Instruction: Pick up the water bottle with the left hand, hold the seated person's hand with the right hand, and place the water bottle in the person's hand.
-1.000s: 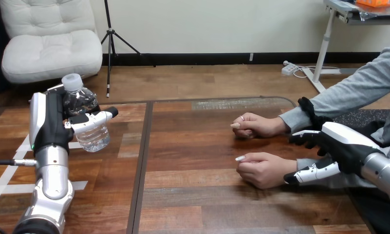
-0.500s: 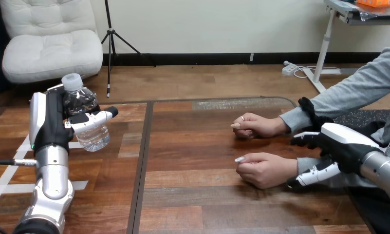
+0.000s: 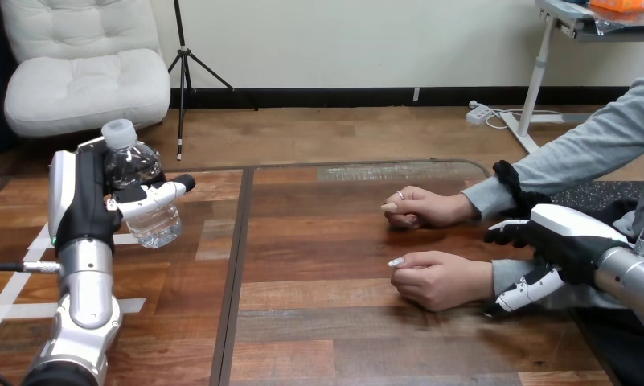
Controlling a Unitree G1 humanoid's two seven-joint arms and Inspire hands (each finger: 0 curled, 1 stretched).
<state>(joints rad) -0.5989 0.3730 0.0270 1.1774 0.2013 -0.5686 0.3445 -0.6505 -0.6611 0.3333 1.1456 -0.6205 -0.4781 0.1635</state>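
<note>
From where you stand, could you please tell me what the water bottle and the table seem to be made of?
The water bottle looks like clear, glossy plastic: the table shows through its wall, and light glints on it. The table looks like dark wood planks with a semi-gloss finish: grain and seams show, though it could be laminate.

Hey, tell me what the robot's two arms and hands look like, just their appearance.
Both forearms are silver metal cylinders. The left forearm has a rounded silver joint below it, and the right forearm is plain and shiny. The left hand is black, with a long white shell on its back and a white thumb tipped black. The right hand is black too, under a smooth white shell.
</note>
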